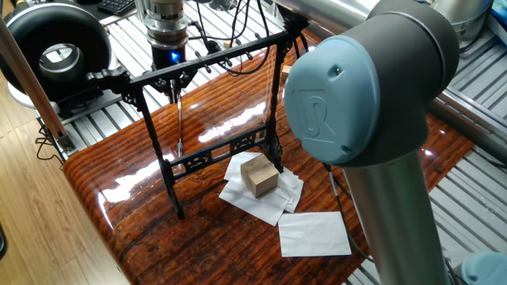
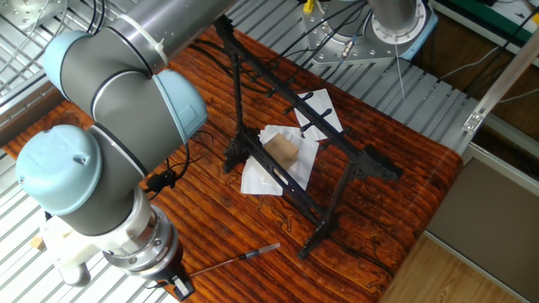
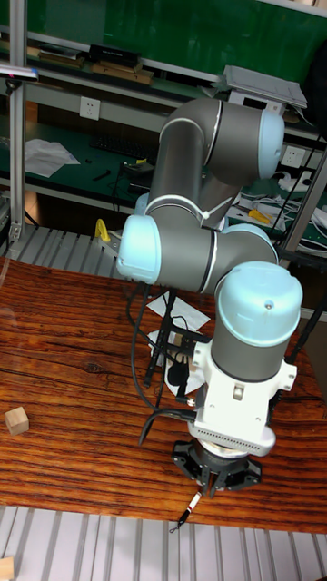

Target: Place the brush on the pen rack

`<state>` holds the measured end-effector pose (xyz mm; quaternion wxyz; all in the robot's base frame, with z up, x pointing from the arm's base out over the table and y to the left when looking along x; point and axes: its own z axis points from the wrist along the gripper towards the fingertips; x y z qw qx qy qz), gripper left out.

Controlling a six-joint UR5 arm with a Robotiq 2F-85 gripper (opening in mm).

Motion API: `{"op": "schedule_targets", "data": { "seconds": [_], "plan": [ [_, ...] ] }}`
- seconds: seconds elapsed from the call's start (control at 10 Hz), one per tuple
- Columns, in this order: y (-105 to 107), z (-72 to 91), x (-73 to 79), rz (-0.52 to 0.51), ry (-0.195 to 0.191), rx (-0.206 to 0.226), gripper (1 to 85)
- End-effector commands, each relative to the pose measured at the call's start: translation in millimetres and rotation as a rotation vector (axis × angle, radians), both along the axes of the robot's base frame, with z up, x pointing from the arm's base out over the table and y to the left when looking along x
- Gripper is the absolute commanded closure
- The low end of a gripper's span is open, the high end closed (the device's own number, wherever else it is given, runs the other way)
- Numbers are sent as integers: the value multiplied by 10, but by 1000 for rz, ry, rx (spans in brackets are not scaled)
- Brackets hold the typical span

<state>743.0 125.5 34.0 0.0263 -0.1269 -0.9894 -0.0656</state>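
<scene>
The brush (image 1: 179, 123) is at the table (image 1: 119, 186), close to the edge that lies nearest in the tall fixed view; whether its tip touches the wood cannot be told. It is not yet between the jaws of the gripper (image 1: 175, 84), which are above it. In one fixed view, a black round device (image 1: 55, 43) is seen off the table at the far left, on the slatted metal surface. The brush and gripper are found next, and the long top bar of the pen rack (image 1: 207, 58) crosses just in front of them, so that the brush is seen through the frame, beside the rack's left leg and apart from the pegs. No brush is carried on the pegs. The rack stands upright on both legs across the middle of the table. To its right, on the side away from the brush, a wooden block (image 1: 259, 174) is set on a pile of white paper sheets (image 1: 238, 190) just beside the rack's foot, and a single white sheet (image 1: 313, 233) lies nearer the table's edge. A second small block (image 3: 15, 420) is seen near the table's left edge in the tall fixed view.
</scene>
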Motion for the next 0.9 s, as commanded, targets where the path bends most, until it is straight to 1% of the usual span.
{"op": "schedule_targets", "data": {
  "seconds": [0.0,0.2,0.5,0.6,0.8],
  "plan": [
    [-32,50,-18,19,0,-4,707],
    [-1,57,-12,28,-3,7,670],
    [31,89,-74,58,12,24,600],
    [46,98,-98,60,19,31,597],
    [33,134,-121,67,20,30,597]
  ]
}}
